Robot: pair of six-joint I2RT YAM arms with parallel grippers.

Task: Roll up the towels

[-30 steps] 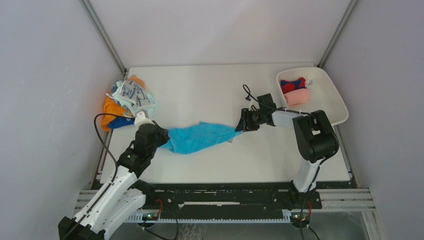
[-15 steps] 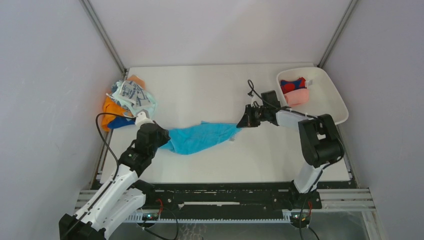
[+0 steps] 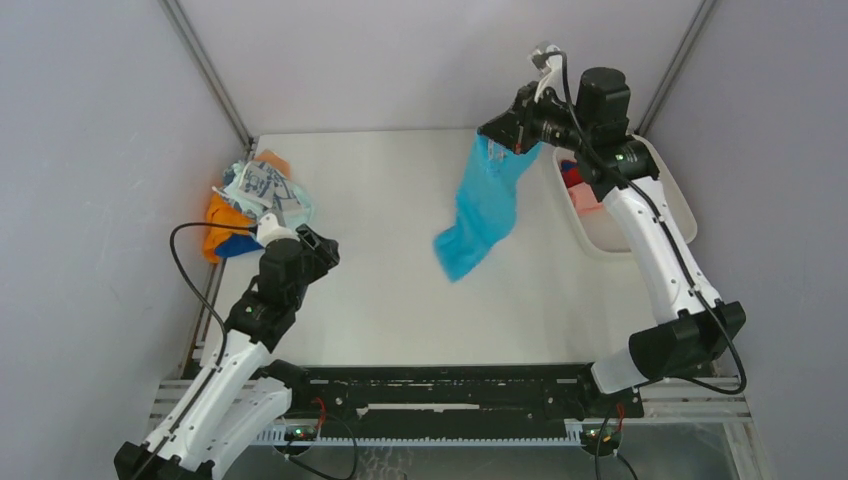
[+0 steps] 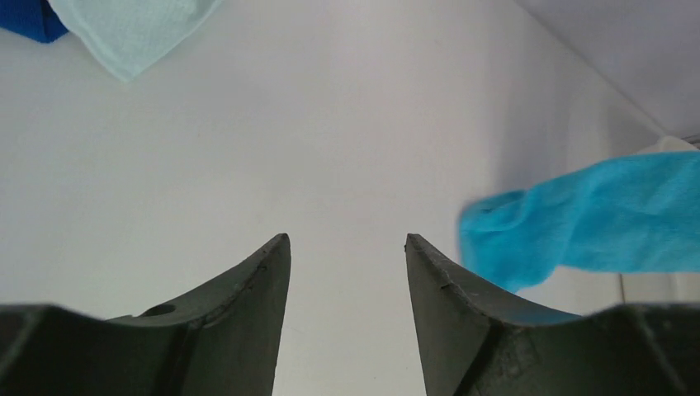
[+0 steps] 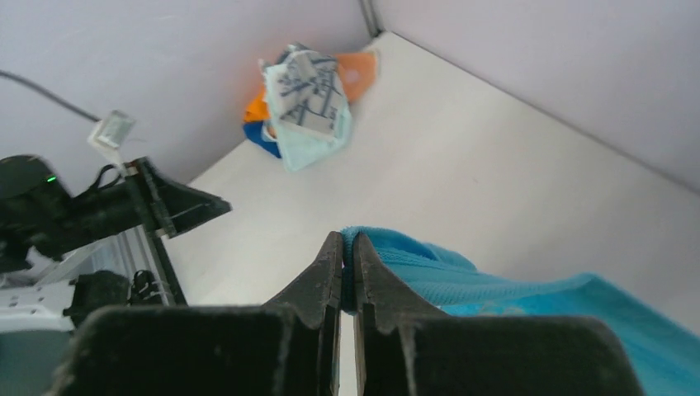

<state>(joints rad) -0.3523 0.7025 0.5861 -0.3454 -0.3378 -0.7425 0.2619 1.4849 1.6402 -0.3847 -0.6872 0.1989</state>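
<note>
Lifted off the desk (image 3: pixel 390 300) since a second ago, the bright blue towel (image 3: pixel 485 205) now hangs full-length near the far edge, beside the white tray (image 3: pixel 683 222). The heap of other towels (image 3: pixel 255 195) sits far left. The right gripper (image 3: pixel 512 133), raised high, is pinched tight on the towel's top corner. The left gripper (image 3: pixel 322 247) has let go and stands partly open, empty. Spreading seems the step in hand: next, lay the cloth flat on the bare middle. Its lower end may already graze the desk.
</note>
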